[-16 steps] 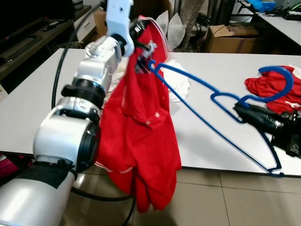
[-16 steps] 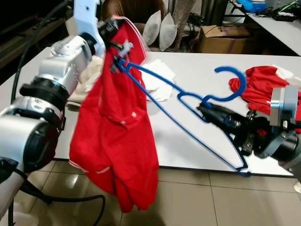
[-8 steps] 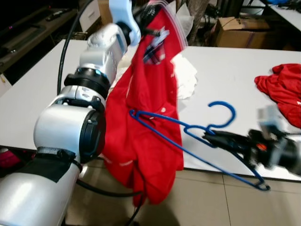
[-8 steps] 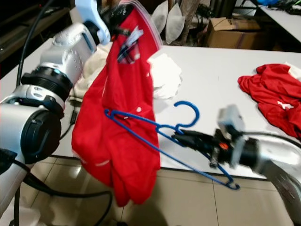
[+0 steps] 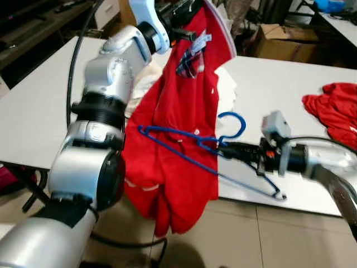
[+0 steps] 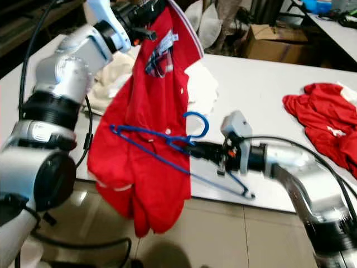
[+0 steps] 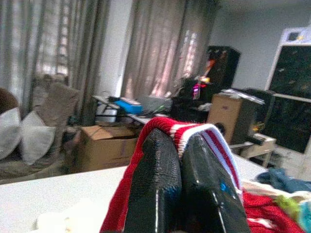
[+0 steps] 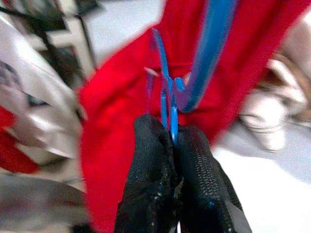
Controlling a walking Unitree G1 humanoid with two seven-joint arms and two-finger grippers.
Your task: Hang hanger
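At frame centre, right tool (image 5: 222, 149) pinches blue hanger (image 5: 184, 142), now against the red shirt (image 5: 178, 128); left tool (image 7: 177, 145) clamps its collar.

The whole left end of the blue hanger (image 6: 167, 146) shows in front of the red polo shirt, and the white cloth (image 6: 201, 89) behind it shows only in part. A second red garment (image 5: 334, 109) is cut by the frame edge at three o'clock. In the right wrist view the hanger, shirt and background are blurred, and in the left wrist view the left gripper (image 7: 177, 145) hides part of the collar it pinches.
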